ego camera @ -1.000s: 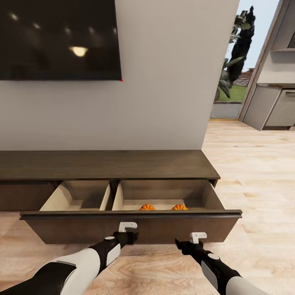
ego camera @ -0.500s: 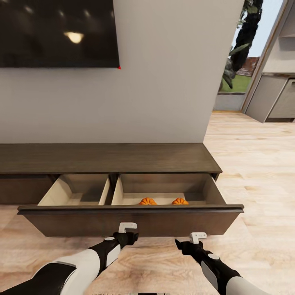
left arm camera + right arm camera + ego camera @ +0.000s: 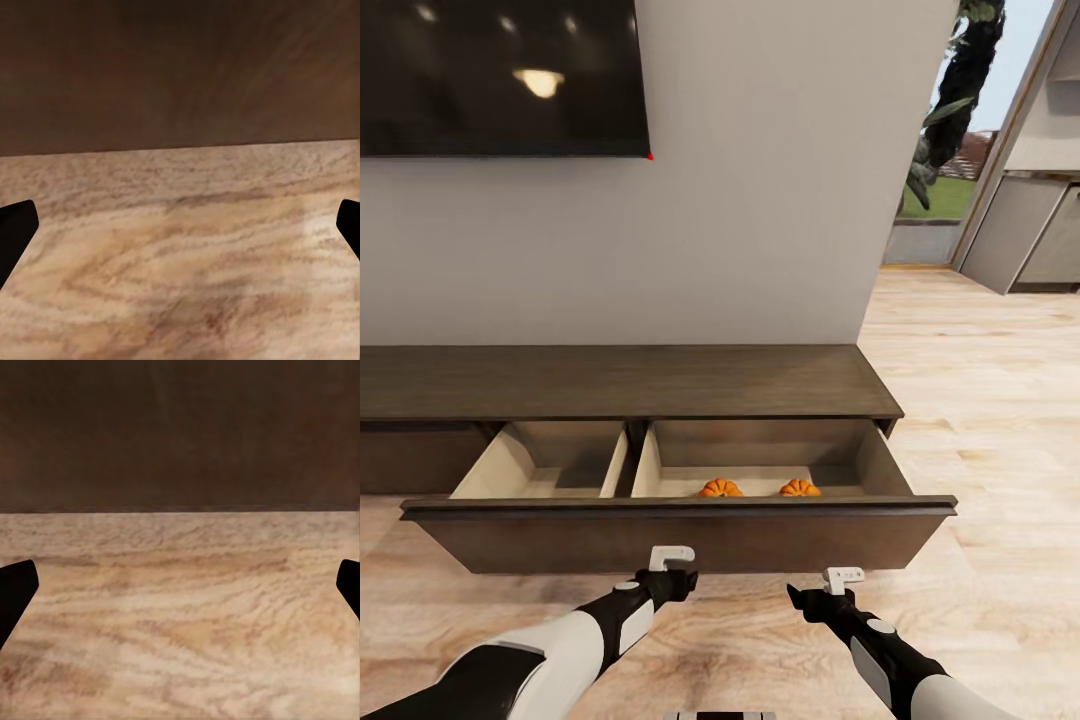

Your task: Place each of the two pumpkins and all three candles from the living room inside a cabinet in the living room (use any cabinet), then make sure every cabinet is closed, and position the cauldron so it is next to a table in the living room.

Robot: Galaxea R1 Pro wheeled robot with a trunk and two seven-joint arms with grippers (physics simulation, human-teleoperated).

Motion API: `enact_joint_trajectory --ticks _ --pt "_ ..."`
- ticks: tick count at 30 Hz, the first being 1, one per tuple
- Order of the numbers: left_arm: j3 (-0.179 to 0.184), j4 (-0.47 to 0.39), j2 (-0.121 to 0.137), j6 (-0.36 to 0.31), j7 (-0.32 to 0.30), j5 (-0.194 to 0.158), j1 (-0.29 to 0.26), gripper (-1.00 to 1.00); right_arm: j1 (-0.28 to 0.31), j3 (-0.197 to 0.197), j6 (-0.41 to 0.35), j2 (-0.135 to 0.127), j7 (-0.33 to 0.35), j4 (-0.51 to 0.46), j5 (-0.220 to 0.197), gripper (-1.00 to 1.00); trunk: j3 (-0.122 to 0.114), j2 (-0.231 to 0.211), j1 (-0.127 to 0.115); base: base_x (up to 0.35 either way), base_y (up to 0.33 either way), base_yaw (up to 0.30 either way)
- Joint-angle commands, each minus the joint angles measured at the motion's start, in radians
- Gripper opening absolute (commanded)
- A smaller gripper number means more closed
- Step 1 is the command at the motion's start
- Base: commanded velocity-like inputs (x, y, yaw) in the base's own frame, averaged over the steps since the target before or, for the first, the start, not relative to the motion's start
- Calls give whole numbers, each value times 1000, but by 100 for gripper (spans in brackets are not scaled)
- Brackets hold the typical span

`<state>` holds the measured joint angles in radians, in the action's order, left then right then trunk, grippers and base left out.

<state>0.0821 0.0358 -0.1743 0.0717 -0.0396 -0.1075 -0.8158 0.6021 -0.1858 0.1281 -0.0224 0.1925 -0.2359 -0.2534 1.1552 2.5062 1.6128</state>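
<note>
The long dark brown cabinet (image 3: 620,380) stands against the wall with its wide drawer (image 3: 680,535) pulled out. Two orange pumpkins (image 3: 720,488) (image 3: 799,488) lie in the drawer's right compartment, partly hidden by the drawer front. My left gripper (image 3: 678,578) (image 3: 180,232) and right gripper (image 3: 812,600) (image 3: 180,592) hover low just before the drawer front. Both are open and hold nothing; their wrist views look at the dark front above plank floor. The candles, cauldron and table are out of view.
A black TV (image 3: 500,75) hangs on the grey wall above the cabinet. Light plank floor (image 3: 980,400) stretches to the right toward a glass opening with plants (image 3: 945,150) and grey kitchen units (image 3: 1040,230). The drawer's left compartment (image 3: 545,465) shows bare sides.
The whole picture has shifted up a little, so the camera has moved. The drawer front now sits slightly farther from both grippers. Drawer and pumpkins stay as they were.
</note>
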Motion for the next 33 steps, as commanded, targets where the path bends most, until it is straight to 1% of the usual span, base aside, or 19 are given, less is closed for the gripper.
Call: enact_joint_trajectory --ticks 1,9,18,30,33 --pt "8 4 0 6 -3 -11 -1 100 1 -7 4 -1 2 1 -10 100 1 0 0 0 0 0" --pt "8 3 0 6 -3 -11 0 100 1 -7 4 3 2 1 -10 100 1 0 0 48 0 0" --pt "8 4 0 6 -3 -11 0 100 1 -8 4 7 2 1 -10 100 1 0 0 295 0 0" --pt "8 4 0 6 -3 -11 0 100 1 -8 4 7 2 1 -10 100 1 0 0 28 0 0" --pt "8 4 0 6 -3 -11 0 100 1 -7 4 7 2 1 -10 100 1 0 0 158 0 0"
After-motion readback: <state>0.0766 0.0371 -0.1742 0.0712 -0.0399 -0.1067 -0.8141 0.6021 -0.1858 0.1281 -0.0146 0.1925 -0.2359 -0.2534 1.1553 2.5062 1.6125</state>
